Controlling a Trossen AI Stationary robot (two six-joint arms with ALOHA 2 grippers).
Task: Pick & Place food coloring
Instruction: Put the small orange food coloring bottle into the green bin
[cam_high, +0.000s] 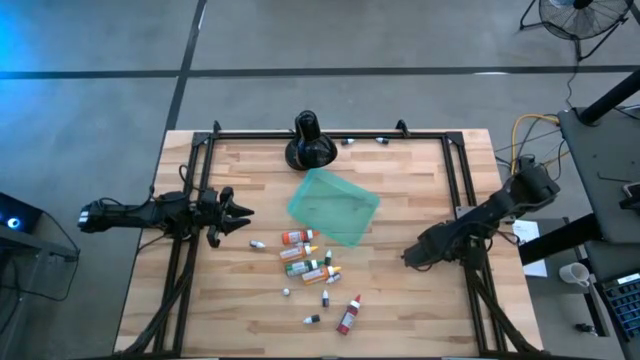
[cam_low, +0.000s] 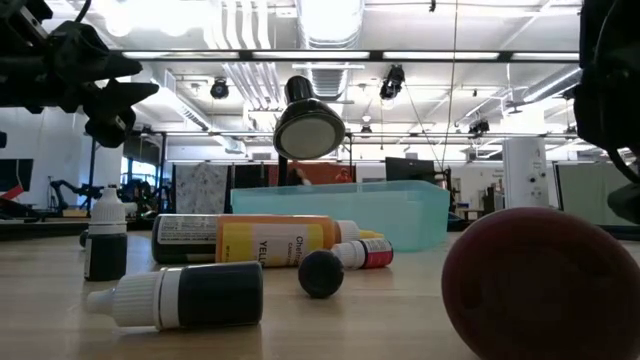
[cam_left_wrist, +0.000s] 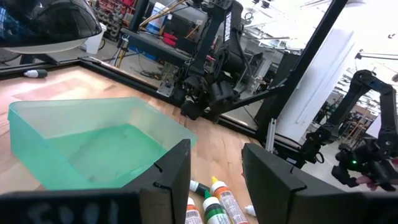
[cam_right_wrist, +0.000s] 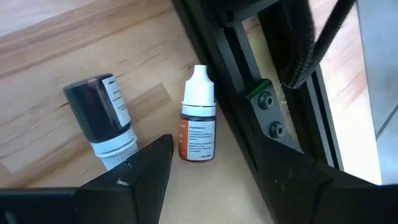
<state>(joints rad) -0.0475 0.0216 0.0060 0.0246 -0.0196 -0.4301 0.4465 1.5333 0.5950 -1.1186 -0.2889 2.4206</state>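
Observation:
Several small food coloring bottles (cam_high: 305, 262) lie scattered on the wooden table, near the teal tray (cam_high: 335, 205), which sits flat on the wood. My left gripper (cam_high: 240, 213) hovers level at the table's left, open, pointing toward the tray (cam_left_wrist: 93, 143) with nothing between its fingers. My right gripper (cam_high: 408, 257) slants down at the right side, open and touching nothing. In the right wrist view its fingers (cam_right_wrist: 214, 186) stand just short of an orange bottle with a white cap (cam_right_wrist: 199, 127). A dark bottle (cam_right_wrist: 102, 118) lies on its side beside it.
A black round-based stand (cam_high: 310, 140) is at the far edge, with two small bottles (cam_high: 350, 141) by the far rail. Black frame rails (cam_high: 462, 190) run along both sides; one rail (cam_right_wrist: 249, 81) passes close to the orange bottle. Bottles (cam_low: 200, 295) lie near the front edge.

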